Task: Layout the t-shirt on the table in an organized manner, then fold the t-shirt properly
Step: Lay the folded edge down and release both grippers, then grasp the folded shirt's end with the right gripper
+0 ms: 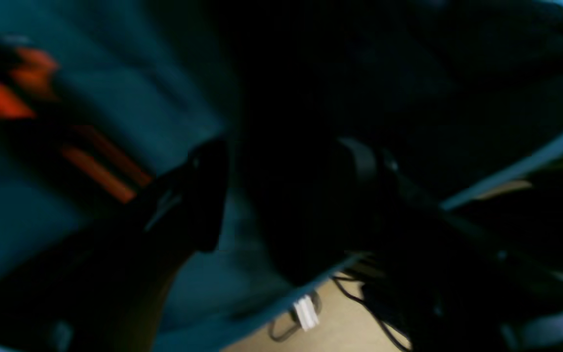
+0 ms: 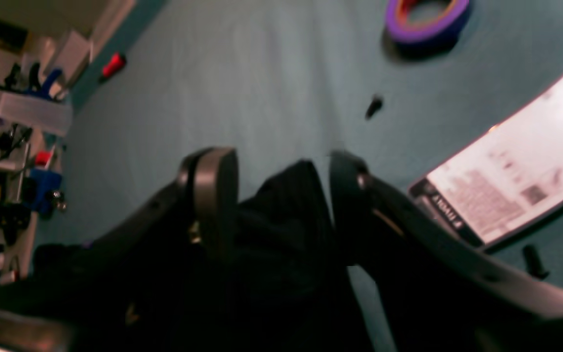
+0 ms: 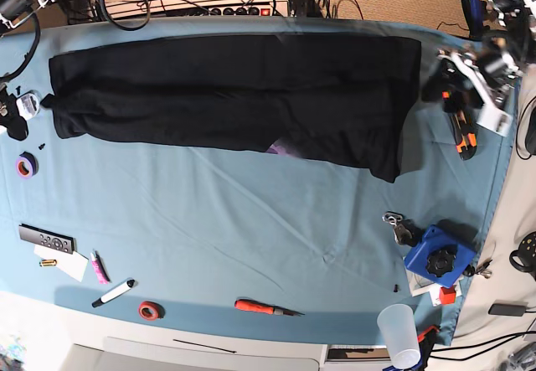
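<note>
The black t-shirt [image 3: 234, 90] lies spread in a long band across the far part of the light blue table [image 3: 251, 237], with a bit of purple print [image 3: 280, 147] showing at its near hem. My right gripper [image 2: 284, 195] stands open at the shirt's left end, a tip of black fabric [image 2: 286, 215] lying loose between its fingers [image 2: 213, 190]. My left gripper [image 1: 286, 181] is open at the shirt's right end over dark fabric [image 1: 408, 73], near the table's edge. In the base view the right gripper [image 3: 12, 120] is at the far left and the left gripper [image 3: 448, 78] at the far right.
A purple tape roll [image 3: 27, 166], a remote [image 3: 46, 239], a marker [image 3: 113, 292], a red tape roll [image 3: 151, 310] and a red screwdriver [image 3: 264, 307] lie at the front left. Orange-handled tools [image 3: 459, 132], a blue device [image 3: 435, 258] and a plastic cup [image 3: 400, 333] are on the right.
</note>
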Action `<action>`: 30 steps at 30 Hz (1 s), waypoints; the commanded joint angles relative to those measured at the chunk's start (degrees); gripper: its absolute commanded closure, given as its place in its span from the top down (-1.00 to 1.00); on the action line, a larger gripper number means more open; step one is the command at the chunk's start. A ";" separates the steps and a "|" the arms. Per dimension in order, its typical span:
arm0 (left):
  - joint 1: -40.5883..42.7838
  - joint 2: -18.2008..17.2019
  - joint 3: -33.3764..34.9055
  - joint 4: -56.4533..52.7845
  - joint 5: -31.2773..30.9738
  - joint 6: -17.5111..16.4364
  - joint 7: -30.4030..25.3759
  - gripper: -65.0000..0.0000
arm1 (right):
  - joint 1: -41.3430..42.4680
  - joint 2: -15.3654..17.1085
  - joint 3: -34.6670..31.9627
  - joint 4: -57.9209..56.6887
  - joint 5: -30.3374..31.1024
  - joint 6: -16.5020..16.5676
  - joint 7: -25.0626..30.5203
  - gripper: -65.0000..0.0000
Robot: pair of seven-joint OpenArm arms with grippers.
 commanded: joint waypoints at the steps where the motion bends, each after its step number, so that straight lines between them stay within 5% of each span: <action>1: -0.09 -0.98 -0.85 1.05 -1.49 -0.24 -0.90 0.06 | 0.59 1.99 0.26 0.83 1.88 0.08 0.95 -0.03; 9: -0.09 -1.16 -1.75 1.05 -1.49 -0.28 -1.05 0.06 | 0.57 1.99 0.26 0.83 0.17 0.08 0.95 -0.04; 15: -0.09 -1.16 -1.75 1.05 -1.49 -0.28 -1.09 0.06 | 0.59 -0.59 0.26 0.81 -13.29 0.08 2.05 -0.04; 22: -0.11 -1.01 -1.75 1.05 -1.51 -0.28 -2.21 0.06 | 0.59 -5.53 -0.55 0.81 -13.31 0.08 3.10 -0.04; 30: -0.11 -1.01 -1.75 1.05 -1.51 -0.28 -2.21 0.06 | -0.20 -8.66 -9.51 0.81 -16.31 0.08 3.54 -0.04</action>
